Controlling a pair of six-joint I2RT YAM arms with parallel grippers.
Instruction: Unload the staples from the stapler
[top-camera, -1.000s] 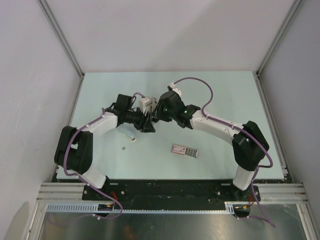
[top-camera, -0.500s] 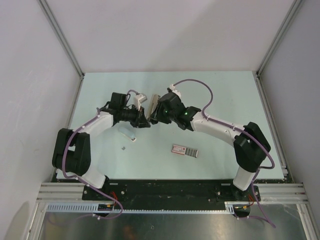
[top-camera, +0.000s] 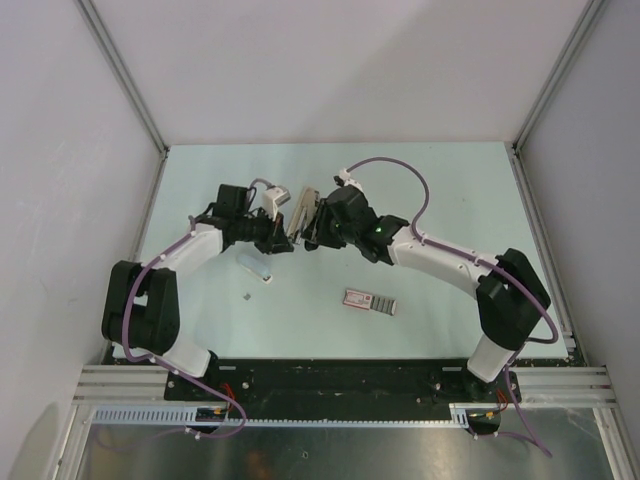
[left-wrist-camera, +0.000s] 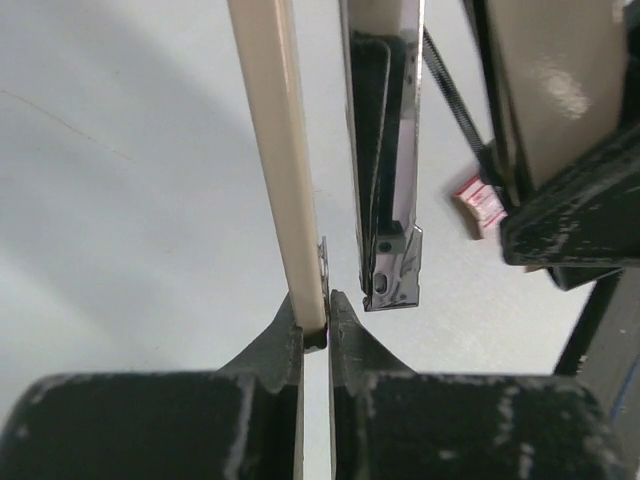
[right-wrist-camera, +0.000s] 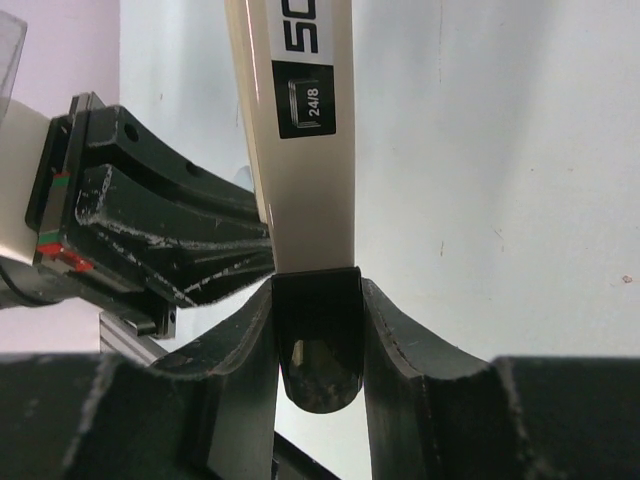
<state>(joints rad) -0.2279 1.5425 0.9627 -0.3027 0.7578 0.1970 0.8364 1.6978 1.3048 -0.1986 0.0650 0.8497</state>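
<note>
Stapler: the stapler (top-camera: 300, 212) is hanging above the middle of the desk (top-camera: 450, 190), caught between both arms.
Left tool: the left tool (left-wrist-camera: 316, 325) is pressing together on the very tip of the pale base strip (left-wrist-camera: 275, 150).
Right tool: the right tool (right-wrist-camera: 316, 330) is pinching the stapler's black end, with the beige printed face running away from its camera.
Turning relation: the metal magazine (left-wrist-camera: 385, 180) is standing just beside the base strip on the right arm's side, with a narrow gap between them. Both are running lengthwise away from the left tool, and the magazine's end is pointing back toward it.
Staples: it is not showing whether the staples are sitting in that channel (its inside is reading dark). A tiny grey speck (top-camera: 247, 296) is lying on the desk near the left arm — possibly one.
Nearer arm: neither is leading, as both are gripping — so one is probably needing to let go first.
Room: the pink packet (top-camera: 371, 300) is lying well apart on the near side, and open desk is stretching toward the far edge.
</note>
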